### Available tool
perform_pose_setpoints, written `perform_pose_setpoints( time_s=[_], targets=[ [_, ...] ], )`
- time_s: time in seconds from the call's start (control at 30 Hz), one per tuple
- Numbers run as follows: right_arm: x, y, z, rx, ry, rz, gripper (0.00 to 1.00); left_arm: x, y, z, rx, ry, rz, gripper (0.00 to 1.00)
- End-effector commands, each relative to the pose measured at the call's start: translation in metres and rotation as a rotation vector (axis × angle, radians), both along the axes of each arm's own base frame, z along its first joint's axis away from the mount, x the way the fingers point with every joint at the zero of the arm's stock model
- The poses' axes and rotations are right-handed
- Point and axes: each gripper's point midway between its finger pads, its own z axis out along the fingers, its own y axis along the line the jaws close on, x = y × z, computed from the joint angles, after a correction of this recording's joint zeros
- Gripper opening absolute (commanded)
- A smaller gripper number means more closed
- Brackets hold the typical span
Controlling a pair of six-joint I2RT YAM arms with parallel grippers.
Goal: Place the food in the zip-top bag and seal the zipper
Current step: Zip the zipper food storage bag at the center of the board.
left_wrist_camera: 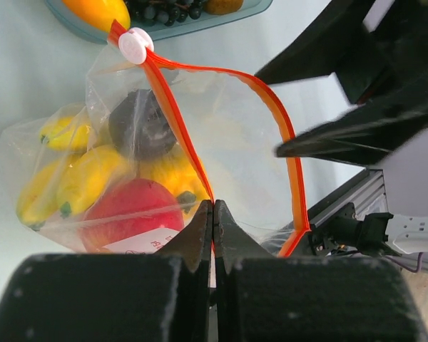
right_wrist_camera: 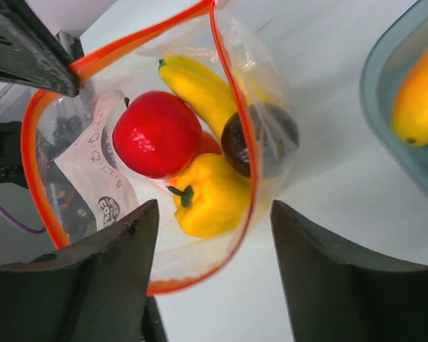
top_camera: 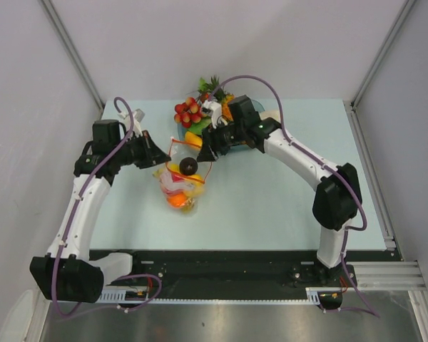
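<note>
The zip-top bag (top_camera: 180, 187) lies on the table between both arms, its mouth held open in a loop. Inside are a yellow banana bunch (right_wrist_camera: 203, 89), a red apple (right_wrist_camera: 157, 133), a yellow pepper (right_wrist_camera: 208, 194), a dark round fruit (right_wrist_camera: 262, 139) and an orange piece (top_camera: 176, 201) at the bottom. My left gripper (left_wrist_camera: 212, 206) is shut on the zipper (left_wrist_camera: 177, 125), the red-orange strip, at the mouth's near edge. The white slider (left_wrist_camera: 135, 46) sits at the strip's far end. My right gripper (right_wrist_camera: 214, 208) hangs open over the mouth, holding nothing.
A blue-tinted tray (right_wrist_camera: 385, 92) stands just behind the bag, holding a yellow-orange fruit (right_wrist_camera: 419, 100), a red berry cluster (top_camera: 187, 112) and a pineapple (top_camera: 212, 87). The black base rail (top_camera: 221, 267) runs along the near table edge.
</note>
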Motion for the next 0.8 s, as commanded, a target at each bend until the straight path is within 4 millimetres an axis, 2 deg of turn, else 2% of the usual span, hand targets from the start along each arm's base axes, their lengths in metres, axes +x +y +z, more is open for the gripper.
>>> perform_pose_setpoints(
  time_s=[0.0, 0.03, 0.07, 0.1, 0.23, 0.33, 0.4, 0.47, 0.5, 0.53, 0.57, 0.63, 0.67, 0.7, 0.73, 0.77],
  targets=[
    [-0.011, 0.011, -0.009, -0.015, 0.048, 0.057, 0.45, -0.014, -0.008, 0.015, -0.008, -0.069, -0.066, 0.00],
    [-0.012, 0.012, -0.005, -0.006, 0.051, 0.068, 0.32, -0.018, -0.011, 0.013, -0.017, -0.064, -0.081, 0.00],
    [-0.017, 0.011, -0.002, -0.002, 0.026, 0.115, 0.07, -0.022, -0.013, 0.015, -0.025, -0.072, -0.096, 0.00],
    [-0.018, 0.012, 0.011, 0.014, -0.006, 0.140, 0.00, -0.027, -0.018, 0.015, -0.031, -0.072, -0.117, 0.00],
    [-0.026, 0.001, 0.044, 0.044, -0.083, 0.214, 0.00, -0.050, -0.041, 0.019, -0.046, -0.091, -0.236, 0.00],
    [-0.046, -0.028, 0.053, -0.005, -0.117, 0.321, 0.00, -0.071, -0.064, 0.021, -0.041, -0.127, -0.359, 0.00],
    [-0.048, -0.043, 0.046, -0.037, -0.191, 0.403, 0.00, -0.080, -0.081, 0.022, -0.042, -0.169, -0.439, 0.00],
    [-0.059, -0.058, 0.029, -0.085, -0.149, 0.453, 0.00, -0.082, -0.088, 0.014, -0.022, -0.194, -0.486, 0.07],
    [-0.055, -0.061, 0.018, -0.099, -0.198, 0.503, 0.00, -0.081, -0.089, 0.010, -0.006, -0.199, -0.494, 0.13],
    [-0.061, -0.068, 0.002, -0.137, -0.164, 0.530, 0.00, -0.078, -0.087, 0.005, 0.022, -0.225, -0.509, 0.23],
    [-0.060, -0.072, -0.008, -0.159, -0.177, 0.557, 0.00, -0.075, -0.086, 0.003, 0.042, -0.240, -0.514, 0.27],
    [-0.052, -0.080, -0.035, -0.211, -0.224, 0.609, 0.00, -0.069, -0.080, 0.007, 0.091, -0.307, -0.527, 0.36],
    [-0.050, -0.085, -0.048, -0.227, -0.217, 0.618, 0.00, -0.066, -0.073, 0.005, 0.109, -0.306, -0.512, 0.37],
    [-0.048, -0.087, -0.054, -0.234, -0.230, 0.620, 0.00, -0.064, -0.067, 0.006, 0.119, -0.319, -0.518, 0.38],
    [-0.036, -0.090, -0.056, -0.234, -0.275, 0.609, 0.00, -0.060, -0.059, 0.004, 0.148, -0.356, -0.538, 0.47],
    [-0.035, -0.091, -0.059, -0.234, -0.280, 0.607, 0.00, -0.051, -0.038, 0.000, 0.154, -0.346, -0.490, 0.54]
  ],
)
